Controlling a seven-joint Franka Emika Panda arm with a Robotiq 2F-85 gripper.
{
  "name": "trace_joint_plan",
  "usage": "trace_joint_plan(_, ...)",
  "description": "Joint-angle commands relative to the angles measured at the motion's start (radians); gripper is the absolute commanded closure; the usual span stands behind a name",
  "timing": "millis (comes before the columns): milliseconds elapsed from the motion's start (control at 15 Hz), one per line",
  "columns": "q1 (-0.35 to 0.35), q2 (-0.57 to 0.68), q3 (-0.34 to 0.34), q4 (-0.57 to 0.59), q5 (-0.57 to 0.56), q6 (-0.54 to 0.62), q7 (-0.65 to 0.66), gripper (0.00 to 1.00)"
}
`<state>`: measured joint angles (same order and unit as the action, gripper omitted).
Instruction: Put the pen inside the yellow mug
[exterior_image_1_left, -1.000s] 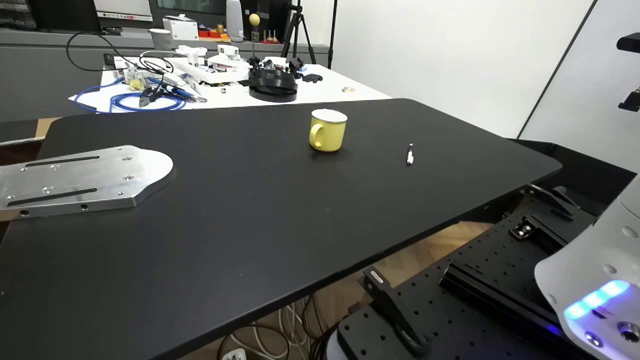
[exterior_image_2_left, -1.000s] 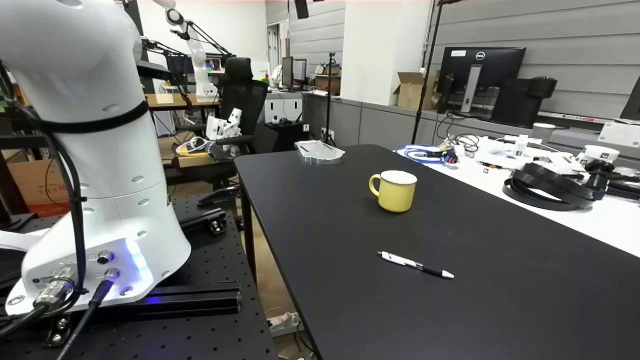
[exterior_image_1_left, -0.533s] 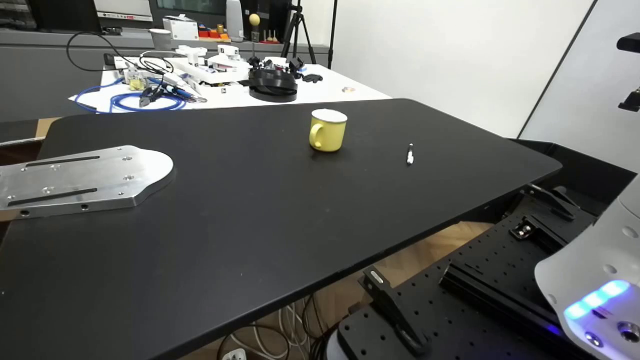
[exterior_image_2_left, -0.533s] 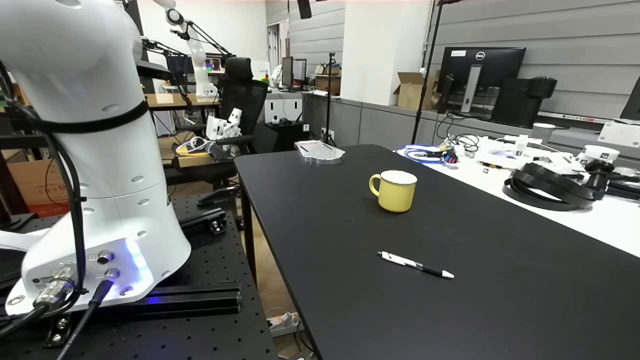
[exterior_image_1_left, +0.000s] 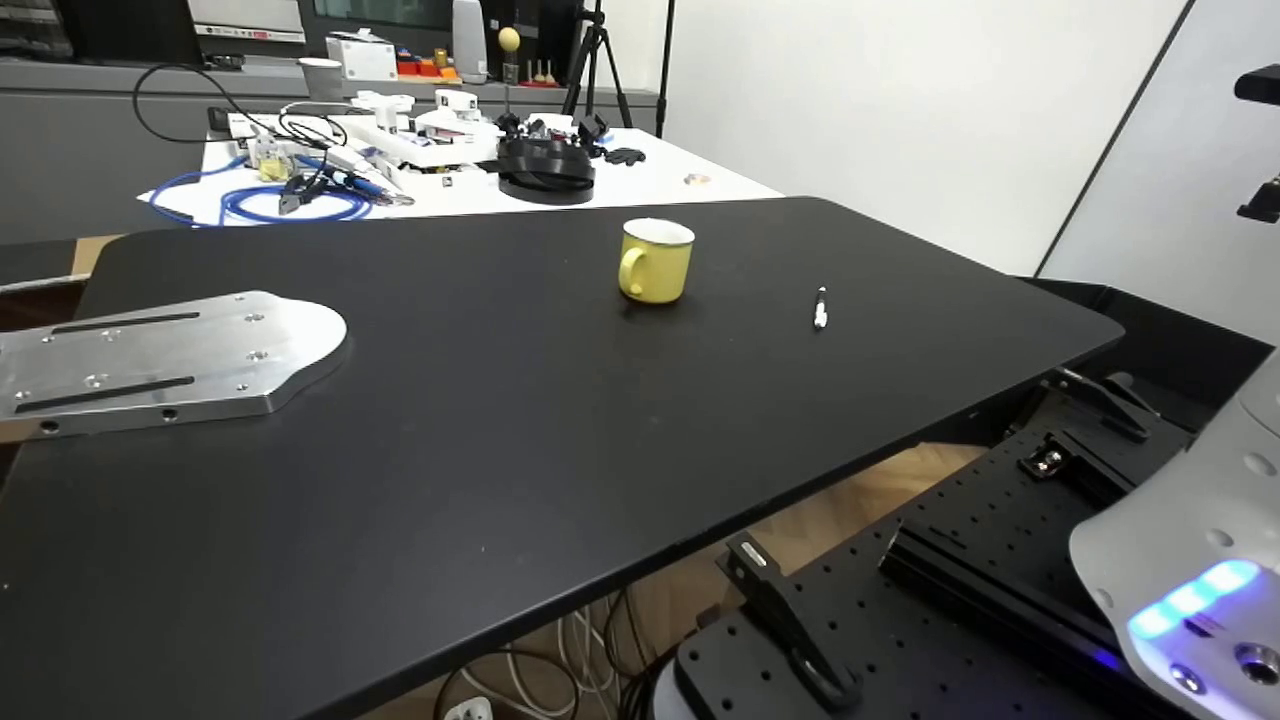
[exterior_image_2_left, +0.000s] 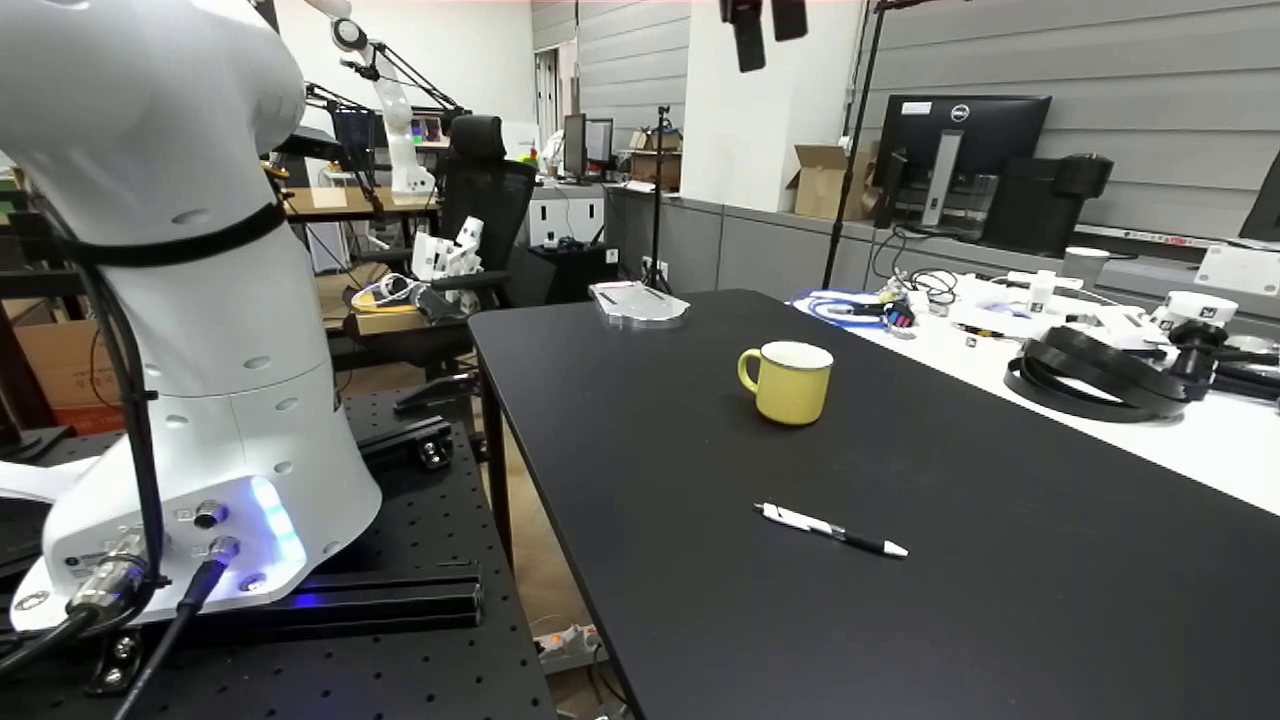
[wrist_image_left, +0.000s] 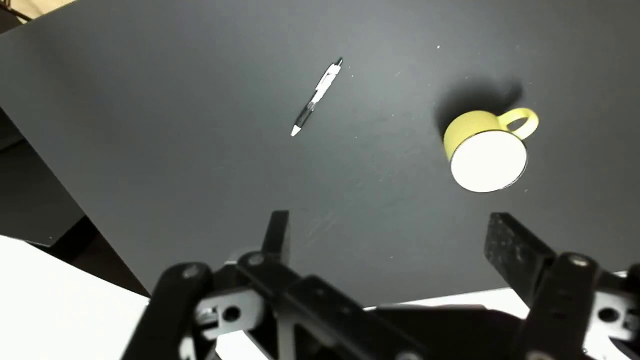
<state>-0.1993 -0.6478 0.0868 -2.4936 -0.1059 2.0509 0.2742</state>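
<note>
The pen (exterior_image_1_left: 820, 310) is slim, white and black, and lies flat on the black table. It also shows in an exterior view (exterior_image_2_left: 830, 528) and the wrist view (wrist_image_left: 317, 96). The yellow mug (exterior_image_1_left: 655, 265) stands upright on the table, apart from the pen; it also shows in an exterior view (exterior_image_2_left: 792, 385). In the wrist view the mug (wrist_image_left: 482, 145) is at the right, its inside washed out white. My gripper (wrist_image_left: 389, 222) is open, with nothing between its fingers. The gripper's fingers (exterior_image_2_left: 770, 45) hang high above the table at the top of an exterior view.
A silver metal plate (exterior_image_1_left: 180, 350) lies at one end of the black table (exterior_image_1_left: 480, 480). A white table (exterior_image_2_left: 960, 365) with cables, black bands and white parts runs along the far side. The arm's base (exterior_image_2_left: 230, 480) stands on a black perforated bench.
The arm has leaned over, and the gripper fingers have moved right and slightly lower in an exterior view, with a second finger now showing. The pen and the mug have not moved.
</note>
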Motion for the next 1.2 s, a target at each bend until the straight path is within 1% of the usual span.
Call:
trace_joint_plan(0,-0.035,0.156,-0.049,0.037,0.003,0.112,0.087,0.00)
trace_joint_plan(200,-0.064,0.271,-0.069,0.045,0.005,0.215,0.160,0.00)
trace_joint_plan(533,-0.068,0.444,-0.085,0.105,0.005,0.359,0.275,0.00)
trace_joint_plan(733,-0.046,0.536,-0.105,0.101,0.017,0.412,0.278,0.00)
trace_joint_plan(800,-0.037,0.564,-0.112,0.104,0.023,0.401,0.264,0.00)
trace_joint_plan(867,-0.034,0.503,-0.121,0.073,0.005,0.403,0.246,0.00)
trace_joint_plan(1000,-0.022,0.550,-0.130,0.075,0.007,0.412,0.245,0.00)
trace_joint_plan(1133,-0.019,0.565,-0.132,0.082,0.008,0.413,0.244,0.00)
